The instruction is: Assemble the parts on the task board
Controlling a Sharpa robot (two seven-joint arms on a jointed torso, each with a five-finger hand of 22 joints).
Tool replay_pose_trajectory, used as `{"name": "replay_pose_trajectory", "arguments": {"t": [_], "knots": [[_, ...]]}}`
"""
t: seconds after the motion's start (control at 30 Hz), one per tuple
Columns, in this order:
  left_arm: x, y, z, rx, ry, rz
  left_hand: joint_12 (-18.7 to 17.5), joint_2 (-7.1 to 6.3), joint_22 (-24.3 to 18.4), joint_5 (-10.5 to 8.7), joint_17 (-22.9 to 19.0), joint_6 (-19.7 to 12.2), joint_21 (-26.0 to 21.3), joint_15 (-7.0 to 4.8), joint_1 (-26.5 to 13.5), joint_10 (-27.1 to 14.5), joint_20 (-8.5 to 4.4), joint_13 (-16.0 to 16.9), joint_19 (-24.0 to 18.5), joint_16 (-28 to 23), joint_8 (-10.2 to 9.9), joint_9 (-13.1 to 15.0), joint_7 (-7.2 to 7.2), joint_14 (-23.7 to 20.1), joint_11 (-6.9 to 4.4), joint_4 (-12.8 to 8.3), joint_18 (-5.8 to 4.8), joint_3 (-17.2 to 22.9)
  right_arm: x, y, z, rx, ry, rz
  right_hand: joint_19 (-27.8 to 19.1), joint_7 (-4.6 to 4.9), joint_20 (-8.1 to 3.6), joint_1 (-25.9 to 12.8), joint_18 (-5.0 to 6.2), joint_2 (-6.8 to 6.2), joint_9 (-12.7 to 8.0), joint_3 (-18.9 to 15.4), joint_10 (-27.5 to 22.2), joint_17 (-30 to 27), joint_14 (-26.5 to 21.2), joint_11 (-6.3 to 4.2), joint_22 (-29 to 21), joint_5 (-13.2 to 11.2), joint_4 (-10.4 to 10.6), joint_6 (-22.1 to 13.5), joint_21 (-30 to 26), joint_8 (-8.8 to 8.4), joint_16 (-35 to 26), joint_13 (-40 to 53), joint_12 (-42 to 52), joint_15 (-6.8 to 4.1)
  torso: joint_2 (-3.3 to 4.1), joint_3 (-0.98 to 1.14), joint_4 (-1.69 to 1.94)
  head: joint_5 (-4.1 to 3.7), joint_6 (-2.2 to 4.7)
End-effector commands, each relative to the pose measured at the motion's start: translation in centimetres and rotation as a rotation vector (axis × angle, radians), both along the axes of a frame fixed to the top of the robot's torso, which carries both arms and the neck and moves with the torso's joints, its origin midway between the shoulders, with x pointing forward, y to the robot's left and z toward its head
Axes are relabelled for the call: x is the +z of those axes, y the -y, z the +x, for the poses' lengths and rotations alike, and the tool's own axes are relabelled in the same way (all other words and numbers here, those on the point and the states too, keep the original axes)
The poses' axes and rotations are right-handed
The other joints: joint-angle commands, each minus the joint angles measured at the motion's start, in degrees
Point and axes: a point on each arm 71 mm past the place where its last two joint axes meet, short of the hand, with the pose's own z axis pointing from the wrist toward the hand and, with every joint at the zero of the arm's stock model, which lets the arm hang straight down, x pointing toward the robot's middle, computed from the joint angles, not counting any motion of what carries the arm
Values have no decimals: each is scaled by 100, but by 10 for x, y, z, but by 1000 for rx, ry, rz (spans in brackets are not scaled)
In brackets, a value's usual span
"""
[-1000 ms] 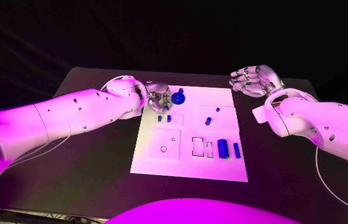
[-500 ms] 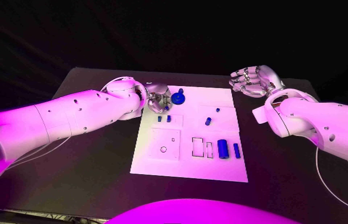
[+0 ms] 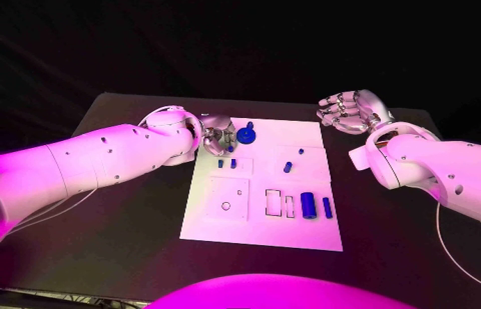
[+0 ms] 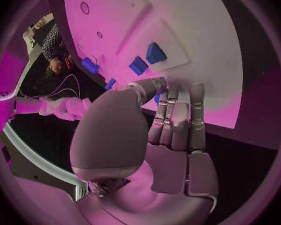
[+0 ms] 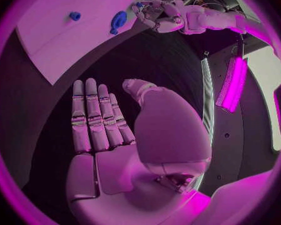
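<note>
Parts (image 3: 308, 205) lie waiting; left hand (image 3: 219, 137) reaches the board (image 3: 261, 236), grip unclear, right hand (image 3: 346, 112) open, empty; a nudge could scatter pieces.

Head camera: high, looking down and forward over the counter (image 3: 131, 253), task board (image 3: 263, 222) central. Left wrist camera: close behind the left hand (image 4: 147, 140), facing the board's far end. Right wrist camera: behind the right hand (image 5: 128, 150), farther off; both wrist views share that board end.
</note>
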Motion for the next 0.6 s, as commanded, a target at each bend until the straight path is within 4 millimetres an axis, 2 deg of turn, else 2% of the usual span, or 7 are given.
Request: {"name": "replay_pose_trajectory", "arguments": {"t": [0.03, 0.2, 0.47, 0.6], "knots": [[1, 0, 0, 9, 4, -6, -49, -23, -48, 8, -85, -137, -57, 6, -70, -75, 18, 5, -60, -53, -86, -17, -23, -77, 13, 6, 85, 25, 0, -2, 0, 19, 5, -1, 26, 231, 8, -59, 26, -2, -6, 8, -21, -7, 38, 20, -5, 39, -40, -24, -17, -27, -19, -5, 2, -9, 0, 1, -1, 2, -1], [0, -1, 0, 18, -3, -1, -137, -81, -96, 8, -359, -495, -112, 61, -120, -262, 63, 15, -52, -138, -309, -73, -109, -227, 81, 23, 86, 22, 0, -1, 0, 20, 5, -1, 26, 230, 9, -54, 25, 0, -7, 13, -22, -9, 34, 20, -10, 47, -45, -24, -17, -27, -23, -5, 2, -8, 0, 2, -1, 2, -1], [-2, -8, 1, 39, -16, 21, -273, -128, -141, 7, -647, -710, -166, 151, -121, -594, 143, -17, -58, -215, -422, -102, -183, -382, 188, 23, 85, -73, 0, -1, 0, 25, -5, -5, 19, 230, 11, -52, 23, -6, -7, 16, -21, -15, 16, 21, -19, 60, -52, -23, -21, -27, -36, -5, 3, -3, 1, 3, -4, -2, 2], [-2, -14, 2, 55, -13, 31, -327, -122, -154, 8, -774, -747, -177, 186, -90, -760, 176, -43, -62, -237, -436, -104, -200, -443, 231, 13, 85, -120, -2, -1, 0, 45, -21, -19, -53, 214, 32, 4, 17, -33, 3, 68, 3, -72, -109, 14, -93, 63, -142, 56, -46, 12, -122, -9, -11, 22, -2, 3, -5, -7, 7]]}}
